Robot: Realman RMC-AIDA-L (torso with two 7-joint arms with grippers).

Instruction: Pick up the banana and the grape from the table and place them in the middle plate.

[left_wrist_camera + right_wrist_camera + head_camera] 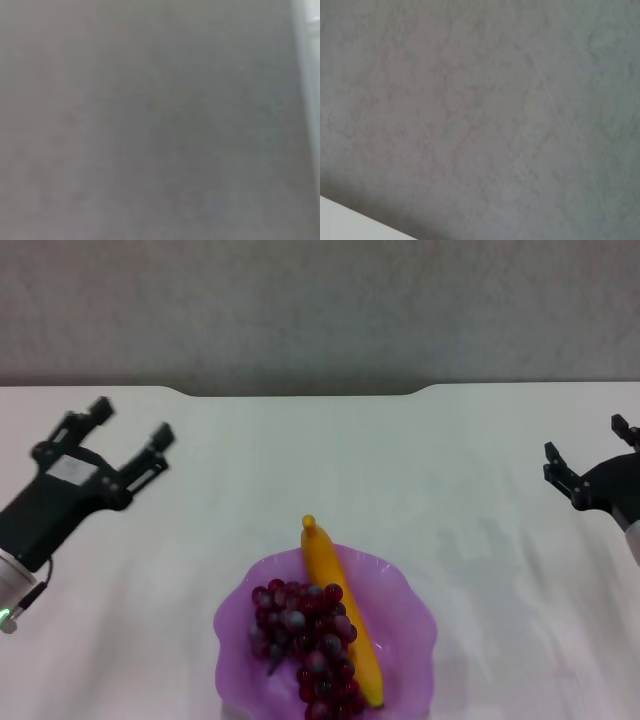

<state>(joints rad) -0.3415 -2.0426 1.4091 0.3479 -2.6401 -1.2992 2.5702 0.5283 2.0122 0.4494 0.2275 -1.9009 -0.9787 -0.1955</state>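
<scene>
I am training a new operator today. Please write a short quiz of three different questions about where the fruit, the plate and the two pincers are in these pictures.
1. True or false: the banana lies with the grape in the middle plate.
2. Which pincer holds a fruit? A) left pincer B) right pincer C) neither
3. Fill in: one end of the banana sticks out over the plate's ____ rim, above the table.

Key
1. True. The grape bunch lies on the robot's left side of the banana.
2. C. Both pincers are open, empty and far out to the sides of the plate.
3. Far.
</scene>
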